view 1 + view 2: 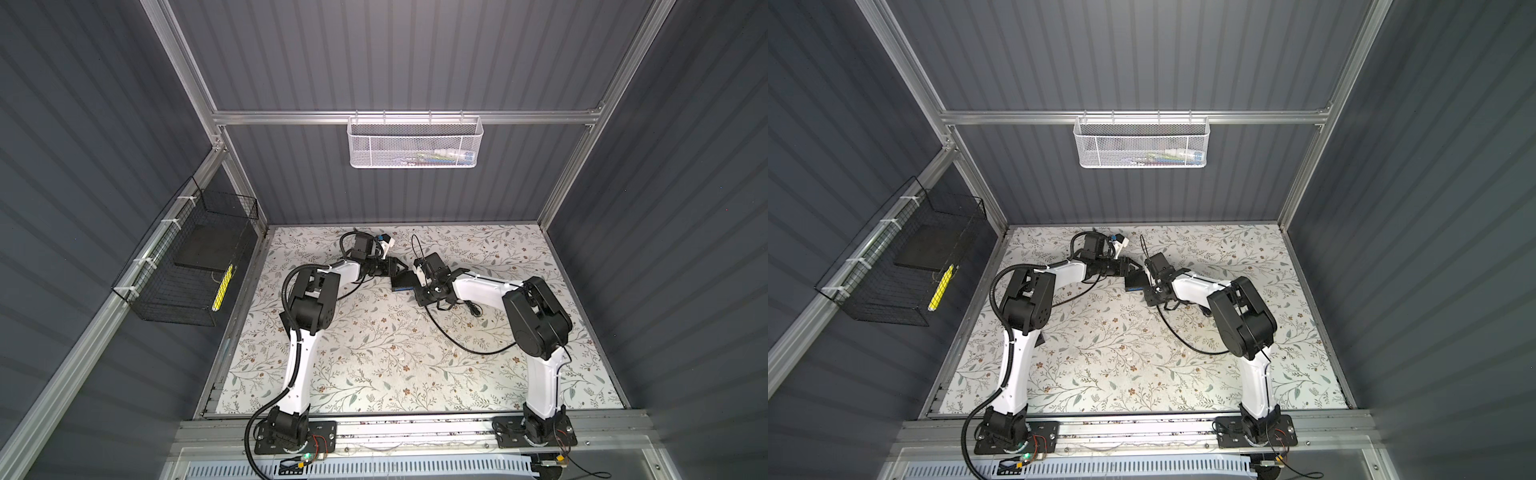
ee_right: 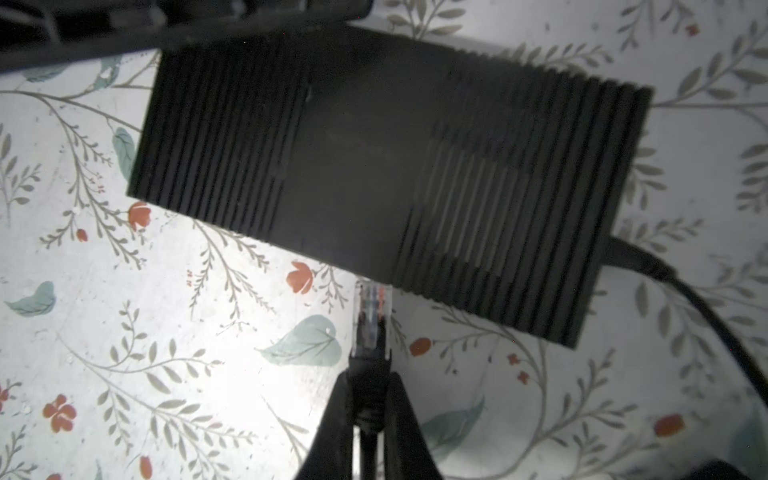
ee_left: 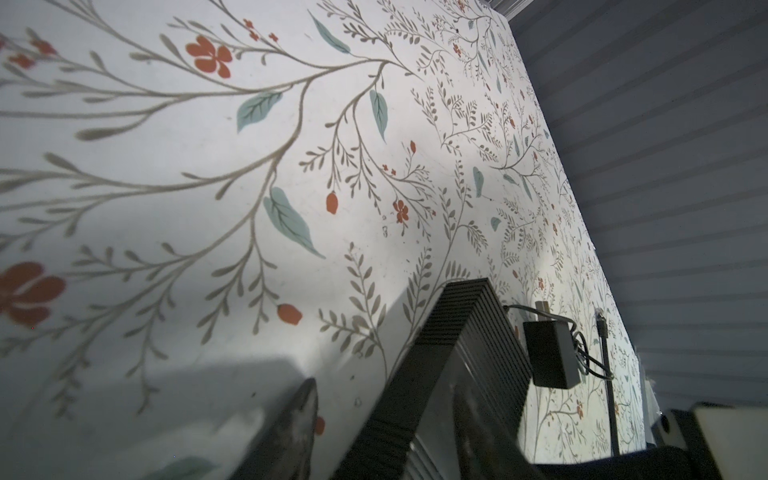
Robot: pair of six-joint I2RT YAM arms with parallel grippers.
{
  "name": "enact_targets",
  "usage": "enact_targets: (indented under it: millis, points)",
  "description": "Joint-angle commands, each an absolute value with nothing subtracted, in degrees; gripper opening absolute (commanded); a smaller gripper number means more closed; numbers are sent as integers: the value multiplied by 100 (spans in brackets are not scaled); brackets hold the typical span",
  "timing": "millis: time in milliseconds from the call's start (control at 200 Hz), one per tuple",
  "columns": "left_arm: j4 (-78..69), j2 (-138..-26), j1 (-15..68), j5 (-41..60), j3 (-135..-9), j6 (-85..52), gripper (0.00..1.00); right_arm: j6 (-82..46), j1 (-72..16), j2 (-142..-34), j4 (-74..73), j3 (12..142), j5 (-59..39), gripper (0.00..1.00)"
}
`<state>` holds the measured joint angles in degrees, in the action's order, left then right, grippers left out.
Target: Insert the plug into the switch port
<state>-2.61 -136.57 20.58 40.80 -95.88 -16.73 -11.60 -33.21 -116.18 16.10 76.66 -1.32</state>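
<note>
Pinched narrow in the right gripper (image 2: 370,376): clear plastic plug (image 2: 372,316), tip at the edge of the flat black ribbed box (image 2: 374,166), toward 12 o'clock on the floral tabletop (image 1: 374,374); socket hidden. Straddling the box end: left gripper (image 1: 400,269), half wide, grip unclear. At 3 o'clock, looped black cable (image 1: 490,353); small black adapter block (image 3: 550,353) near.

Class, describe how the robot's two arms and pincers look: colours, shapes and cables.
The left arm and right arm have white shells with black joints, on black base plates. A ribbed black hose runs along the left arm; a thin black wire follows the right one. The left pincer and right pincer are black with tapering fingers.
</note>
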Motion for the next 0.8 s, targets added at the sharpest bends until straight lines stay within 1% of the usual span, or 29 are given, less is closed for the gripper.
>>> enact_targets:
  millis: [0,210,410,795]
  points:
    - [139,-13575,2110,4113,-9387,-1696,52,-1207,-3322,-11775,1791,7862,85,0]
    - [174,-13535,2097,4078,-9411,-1631,52,-1202,-3278,-11774,1837,7796,127,0]
    - [351,-13598,2096,4075,-9713,-1503,52,-1188,-3216,-11691,1828,7785,133,0]
    - [340,-13938,2162,4212,-10163,-1556,51,-1310,-3208,-11782,1782,7919,-68,0]
